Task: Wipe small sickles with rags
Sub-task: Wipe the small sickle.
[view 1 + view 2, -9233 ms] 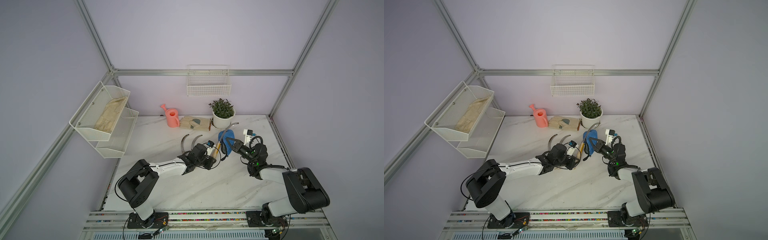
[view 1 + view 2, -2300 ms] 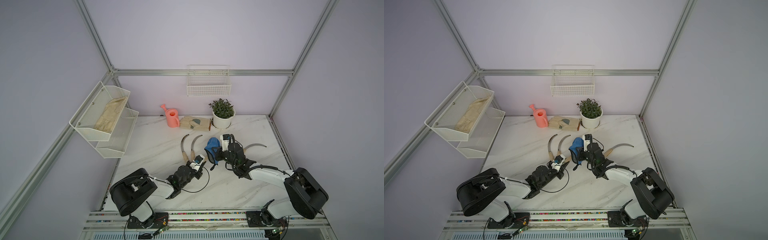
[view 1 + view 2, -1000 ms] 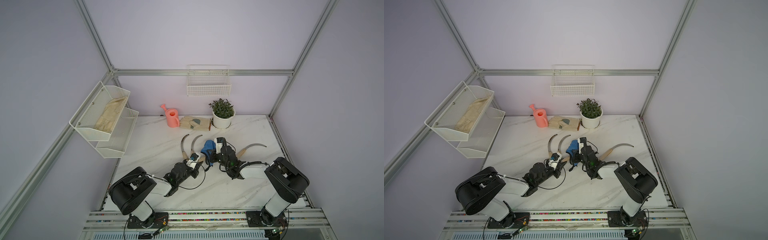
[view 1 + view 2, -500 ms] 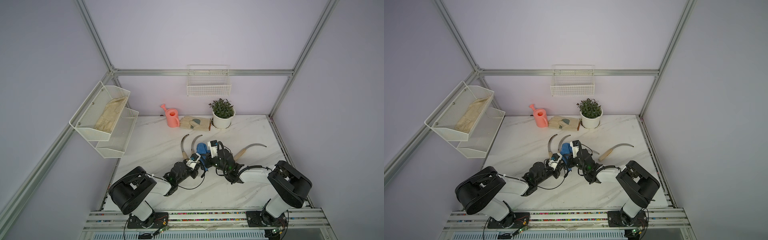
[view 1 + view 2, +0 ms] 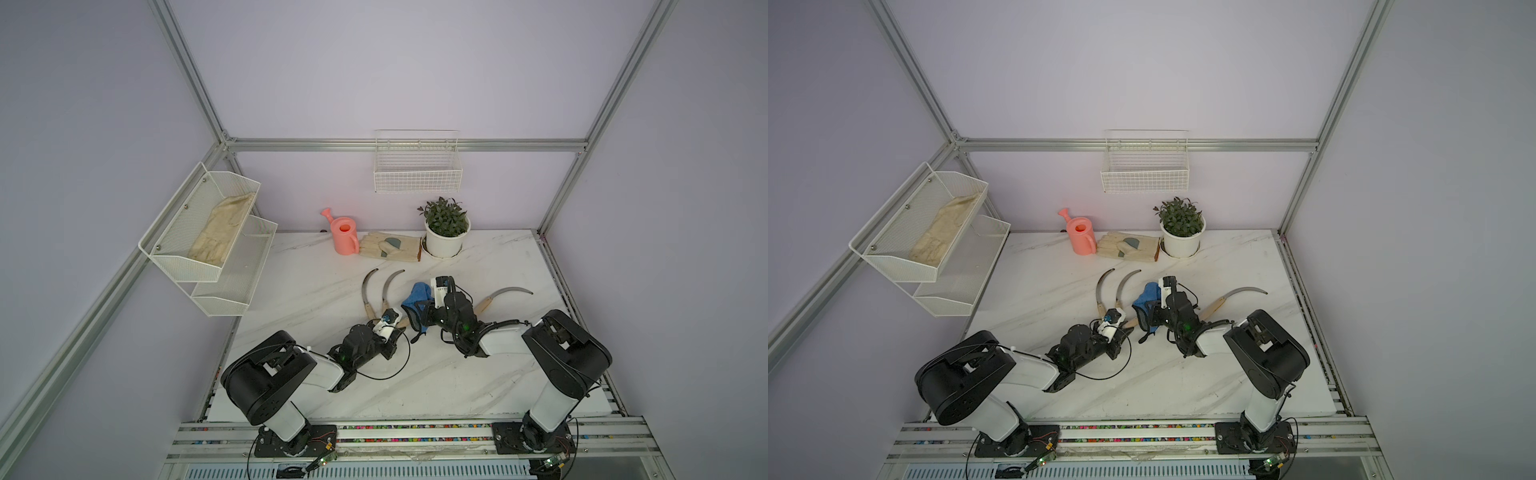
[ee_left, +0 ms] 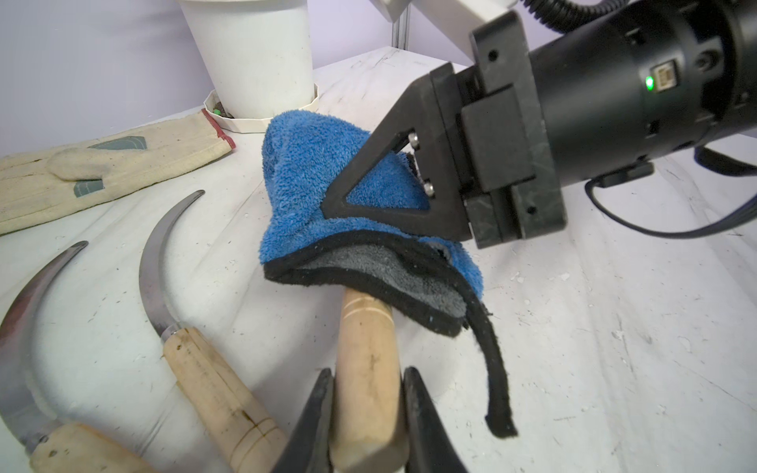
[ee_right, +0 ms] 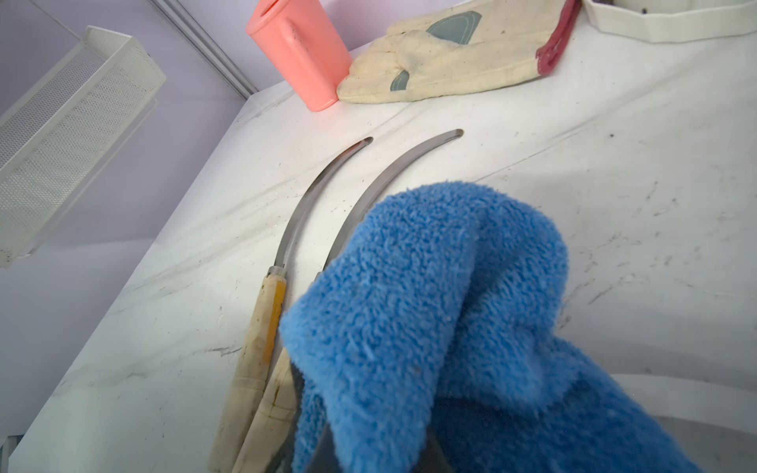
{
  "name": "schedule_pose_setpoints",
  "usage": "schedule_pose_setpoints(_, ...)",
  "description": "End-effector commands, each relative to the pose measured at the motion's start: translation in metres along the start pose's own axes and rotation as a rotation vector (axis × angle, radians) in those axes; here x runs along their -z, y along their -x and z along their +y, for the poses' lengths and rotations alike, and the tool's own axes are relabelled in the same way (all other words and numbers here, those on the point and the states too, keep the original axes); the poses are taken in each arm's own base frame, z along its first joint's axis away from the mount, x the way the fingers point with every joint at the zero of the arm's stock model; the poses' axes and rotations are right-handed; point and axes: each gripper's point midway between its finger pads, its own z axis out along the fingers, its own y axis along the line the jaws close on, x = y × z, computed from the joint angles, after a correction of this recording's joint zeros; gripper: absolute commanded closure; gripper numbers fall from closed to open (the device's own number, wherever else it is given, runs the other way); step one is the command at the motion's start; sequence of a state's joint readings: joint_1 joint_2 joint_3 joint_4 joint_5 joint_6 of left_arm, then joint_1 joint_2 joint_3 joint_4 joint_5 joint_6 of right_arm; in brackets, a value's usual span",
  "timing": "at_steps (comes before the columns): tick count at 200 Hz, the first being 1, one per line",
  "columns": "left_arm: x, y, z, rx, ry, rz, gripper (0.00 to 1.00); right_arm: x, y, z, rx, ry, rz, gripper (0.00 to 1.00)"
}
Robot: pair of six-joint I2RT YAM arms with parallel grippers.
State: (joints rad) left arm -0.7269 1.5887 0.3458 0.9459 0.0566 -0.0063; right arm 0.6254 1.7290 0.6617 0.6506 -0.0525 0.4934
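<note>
The left gripper (image 6: pixel 367 374) clamped the wooden handle of a small sickle (image 6: pixel 366 340); the right gripper (image 6: pixel 336 198) pinched the blue microfibre cloth (image 6: pixel 311 176) (dark-trimmed) that covered its blade end.

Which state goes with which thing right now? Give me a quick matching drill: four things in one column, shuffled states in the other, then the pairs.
Things
1. blue rag
2. sickle under the rag
3. pink watering can
4. lone sickle

States
a. stands at the back of the table, beside the work glove
b. lies flat, held by neither gripper
c. handle clamped in the left gripper
d. pinched in the right gripper, draped over a blade

Pairs: 1-d, 2-c, 3-a, 4-b
</note>
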Motion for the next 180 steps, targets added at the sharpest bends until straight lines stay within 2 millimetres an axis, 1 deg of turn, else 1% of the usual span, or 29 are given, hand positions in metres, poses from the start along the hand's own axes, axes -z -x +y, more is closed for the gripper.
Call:
schedule_pose_setpoints(1, 0.002, 0.066, -0.005, -0.031, -0.032, -0.202, 1.0, 0.005, -0.02, 0.022, 0.046, 0.012, 0.064, 1.0)
schedule_pose_setpoints(12, 0.003, 0.065, -0.005, -0.034, -0.03, -0.2, 1.0, 0.01, -0.018, 0.047, 0.062, 0.074, 0.059, 1.0)
schedule_pose_setpoints(30, 0.004, 0.066, -0.004, -0.034, -0.025, -0.201, 1.0, 0.019, -0.017, 0.075, 0.068, 0.163, 0.051, 1.0)
schedule_pose_setpoints(42, 0.005, 0.066, -0.004, -0.034, -0.024, -0.201, 1.0, 0.024, -0.016, 0.086, 0.071, 0.201, 0.047, 1.0)
schedule_pose_setpoints(55, 0.005, 0.066, -0.004, -0.034, -0.026, -0.201, 1.0, 0.026, -0.018, 0.088, 0.073, 0.219, 0.052, 1.0)
schedule_pose_setpoints(65, 0.005, 0.066, -0.004, -0.032, -0.024, -0.2, 1.0, 0.023, -0.021, 0.084, 0.076, 0.198, 0.059, 1.0)
schedule_pose_setpoints(93, 0.004, 0.066, -0.004, -0.032, -0.025, -0.2, 1.0, 0.011, -0.027, 0.055, 0.062, 0.099, 0.071, 1.0)
schedule_pose_setpoints(106, 0.005, 0.067, -0.004, -0.032, -0.024, -0.2, 1.0, 0.007, -0.028, 0.035, 0.048, 0.058, 0.076, 1.0)
schedule_pose_setpoints(130, 0.007, 0.066, -0.003, -0.033, -0.02, -0.199, 1.0, 0.005, -0.025, -0.009, 0.005, -0.02, 0.08, 1.0)
schedule_pose_setpoints(143, 0.008, 0.065, -0.003, -0.032, -0.017, -0.198, 1.0, 0.005, -0.024, -0.026, -0.008, -0.06, 0.075, 1.0)
schedule_pose_setpoints(150, 0.008, 0.066, -0.003, -0.031, -0.017, -0.199, 1.0, 0.005, -0.023, -0.029, -0.006, -0.07, 0.07, 1.0)
schedule_pose_setpoints(159, 0.008, 0.065, -0.003, -0.031, -0.019, -0.198, 1.0, 0.005, -0.021, -0.026, -0.008, -0.06, 0.066, 1.0)
schedule_pose_setpoints(170, 0.008, 0.065, -0.004, -0.031, -0.022, -0.197, 1.0, 0.006, -0.018, -0.018, -0.017, -0.027, 0.066, 1.0)
schedule_pose_setpoints(180, 0.008, 0.066, -0.004, -0.029, -0.023, -0.199, 1.0, 0.008, -0.016, -0.007, -0.021, 0.013, 0.066, 1.0)
